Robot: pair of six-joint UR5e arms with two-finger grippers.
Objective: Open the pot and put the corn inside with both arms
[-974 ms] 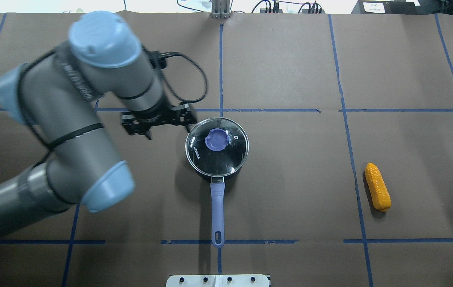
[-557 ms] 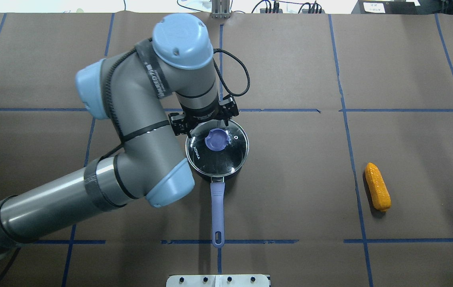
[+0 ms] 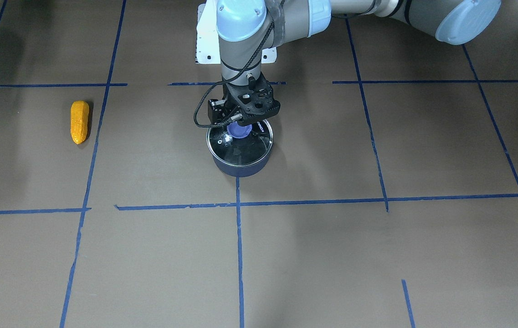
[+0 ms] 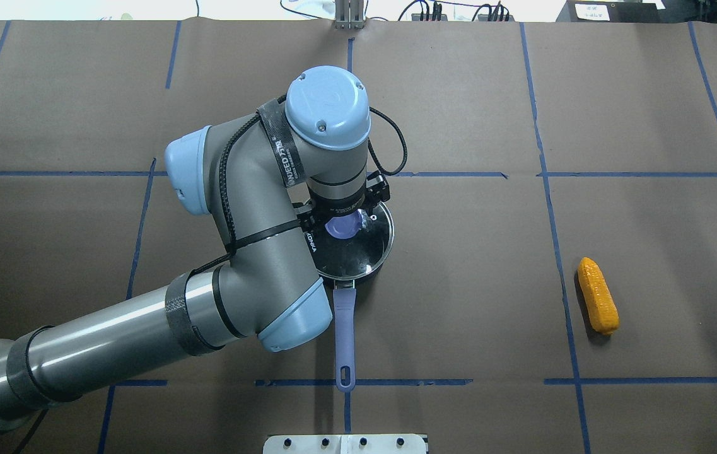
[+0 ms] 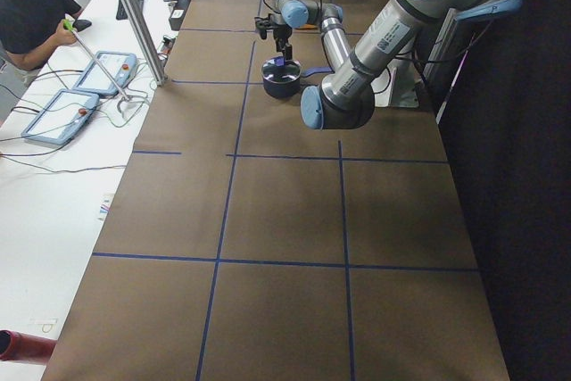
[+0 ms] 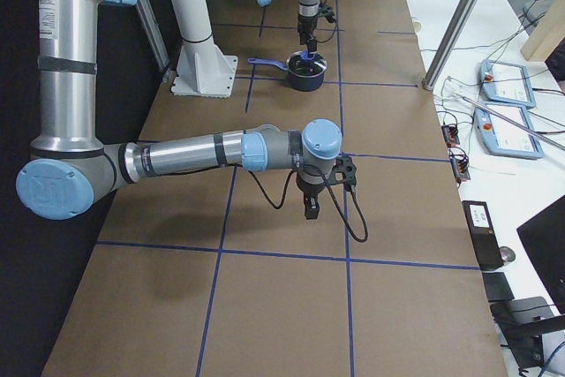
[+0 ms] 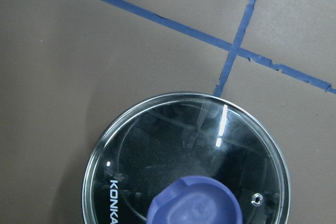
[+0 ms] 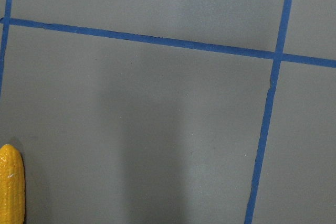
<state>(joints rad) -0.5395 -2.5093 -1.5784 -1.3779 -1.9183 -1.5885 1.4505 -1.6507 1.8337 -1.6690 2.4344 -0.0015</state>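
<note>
Hovering directly over the lidded pot (image 3: 239, 167), the left gripper (image 3: 242, 123) is hanging with its black body just above the lid's blue knob (image 3: 239, 131). Whether its fingers are touching the knob cannot be told. How far the jaws are parted cannot be told either: the wrist is covering them from overhead, and the left wrist camera is showing no fingers, only the knob at its bottom edge.

The pot is sitting at the middle of the overhead frame with the glass lid (image 4: 358, 252) resting on it. Its periwinkle handle (image 4: 345, 334) is pointing toward the frame's bottom edge and ending at a horizontal blue tape line. The left arm's elbow is overhanging the pot's left rim and the root of the handle.

The corn (image 4: 598, 295) is lying well apart at the right of the overhead frame, just right of a vertical tape line. A broad stretch of brown paper (image 4: 465, 284) is lying between it and the pot.

The right gripper (image 6: 310, 209) is showing clearly only in the exterior right view, pointing down at the paper near that frame's middle, and its opening cannot be judged. Its wrist camera is catching the corn in its lower left corner.

The table's far edge is running along the top of the overhead frame, and the white mounting base (image 4: 345, 443) is sitting at the bottom edge.
</note>
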